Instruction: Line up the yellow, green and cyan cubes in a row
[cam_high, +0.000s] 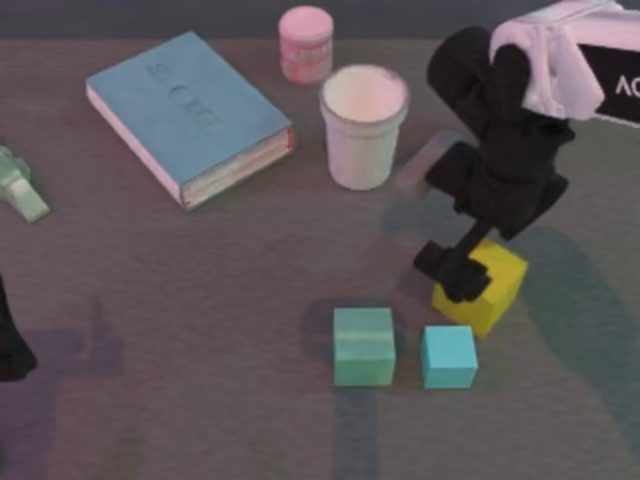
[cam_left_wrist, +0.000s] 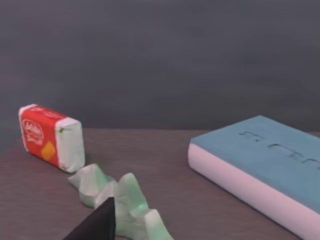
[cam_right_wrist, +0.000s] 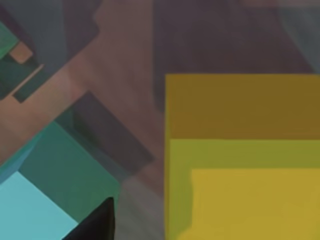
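Left tool (cam_high: 10, 350) parked at desk's left edge; its grip cannot be told. Green cube (cam_high: 364, 345) and cyan cube (cam_high: 448, 356) sit just apart, open desk (cam_high: 180, 400) leftward. Right tool (cam_high: 462, 276) open over tilted yellow cube (cam_high: 495, 280).

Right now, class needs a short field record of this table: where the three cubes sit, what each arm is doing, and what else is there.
green cube: near edge, left of the cyan one, a small gap between
cyan cube: level with the green cube
yellow cube: right of cyan, set farther back, out of line
right hand: down at the yellow cube
left arm: parked at the table's left edge
row: not yet straight
other items: blue book, white cup, pink jar
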